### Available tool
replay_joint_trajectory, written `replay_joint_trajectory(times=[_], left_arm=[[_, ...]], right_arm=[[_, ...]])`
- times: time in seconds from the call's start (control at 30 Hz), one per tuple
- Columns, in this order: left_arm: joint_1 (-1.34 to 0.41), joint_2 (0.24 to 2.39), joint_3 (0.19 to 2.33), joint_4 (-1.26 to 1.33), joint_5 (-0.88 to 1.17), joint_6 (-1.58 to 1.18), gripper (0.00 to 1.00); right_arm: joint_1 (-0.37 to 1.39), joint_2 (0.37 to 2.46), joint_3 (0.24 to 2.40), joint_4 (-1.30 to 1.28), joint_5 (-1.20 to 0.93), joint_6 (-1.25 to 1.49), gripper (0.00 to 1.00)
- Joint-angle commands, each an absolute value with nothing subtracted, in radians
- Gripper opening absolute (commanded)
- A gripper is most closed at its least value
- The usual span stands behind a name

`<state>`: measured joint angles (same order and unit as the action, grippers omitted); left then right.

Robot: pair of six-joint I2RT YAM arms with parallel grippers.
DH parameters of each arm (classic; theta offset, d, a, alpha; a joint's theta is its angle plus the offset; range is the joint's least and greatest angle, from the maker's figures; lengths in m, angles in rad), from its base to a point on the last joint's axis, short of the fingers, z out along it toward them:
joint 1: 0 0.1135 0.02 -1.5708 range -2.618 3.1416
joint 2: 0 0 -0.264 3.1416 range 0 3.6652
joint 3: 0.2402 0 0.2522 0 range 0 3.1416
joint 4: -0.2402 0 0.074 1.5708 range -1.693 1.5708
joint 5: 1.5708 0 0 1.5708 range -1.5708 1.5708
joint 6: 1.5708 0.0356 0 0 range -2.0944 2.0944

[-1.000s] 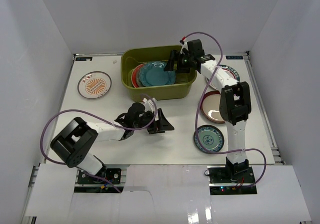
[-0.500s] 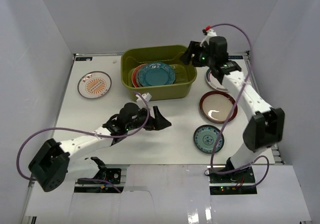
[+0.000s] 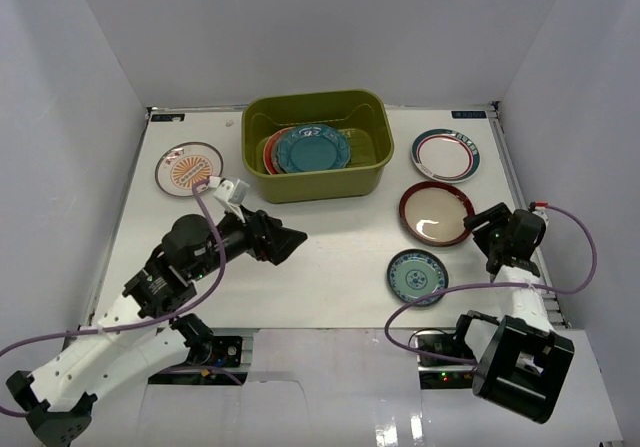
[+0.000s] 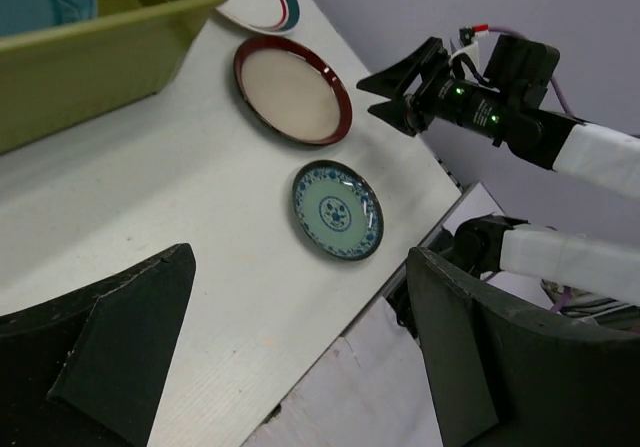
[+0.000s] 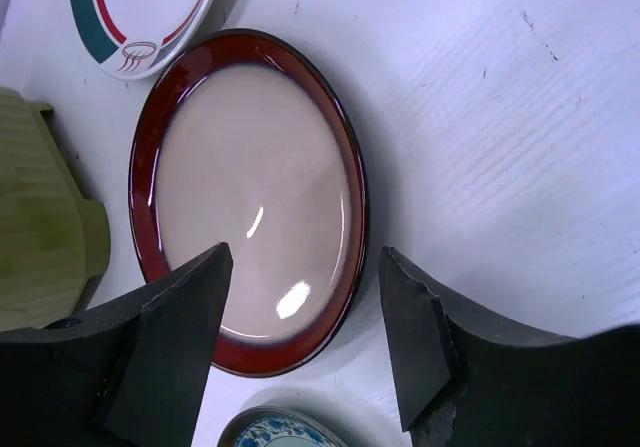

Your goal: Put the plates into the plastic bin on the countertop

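The plastic bin [image 3: 320, 183] is shown at the back centre of the counter [image 3: 340, 252]. In it a teal scalloped plate [image 3: 312, 149] is stacked on a red-rimmed plate [image 3: 269, 153]. Four plates are left outside. An orange sunburst plate [image 3: 189, 169] lies near the left edge. A ringed white plate [image 3: 446, 154], a maroon-rimmed cream plate [image 3: 437, 213] and a small teal plate [image 3: 418, 276] lie at the right. The left end effector [image 4: 300, 257] is held agape and empty over bare counter. The right end effector [image 5: 302, 267] is spread wide beside the maroon-rimmed plate, nothing grasped.
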<state>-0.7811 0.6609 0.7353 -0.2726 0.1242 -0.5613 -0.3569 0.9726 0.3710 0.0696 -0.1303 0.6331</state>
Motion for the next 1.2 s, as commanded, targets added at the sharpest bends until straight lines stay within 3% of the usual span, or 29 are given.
replay_joint_trajectory(times=[0.0,0.2,0.23,0.4,0.53,0.73,0.9,1.03,1.17], left_arm=[[-0.784,0.632,0.766,-0.422,0.017,-0.45,0.98],[-0.784,0.664,0.715,-0.429,-0.005,-0.423,0.98],[-0.784,0.666,0.715,-0.428,-0.006,-0.422,0.98],[-0.782,0.644,0.707,-0.422,-0.011,-0.413,0.98],[-0.781,0.641,0.709,-0.42,-0.015,-0.407,0.98],[-0.772,0.627,0.71,-0.422,-0.038,-0.405,0.98],[-0.736,0.597,0.709,-0.42,-0.089,-0.422,0.98],[-0.687,0.588,0.706,-0.419,-0.097,-0.434,0.98],[-0.628,0.592,0.704,-0.417,-0.091,-0.446,0.98]], right_arm=[[-0.391,0.96,0.361,0.176,-0.14,0.675,0.67],[-0.411,1.167,0.339,0.282,-0.211,0.706,0.61],[-0.413,1.207,0.334,0.31,-0.242,0.719,0.54],[-0.416,1.41,0.322,0.512,-0.36,0.834,0.43],[-0.44,1.431,0.287,0.569,-0.35,0.887,0.08],[-0.454,1.085,0.242,0.442,-0.253,0.868,0.08],[-0.437,0.734,0.388,0.33,-0.31,0.894,0.08],[-0.307,0.716,0.609,0.336,-0.331,0.888,0.08],[-0.024,0.968,0.912,0.286,-0.289,0.729,0.08]])
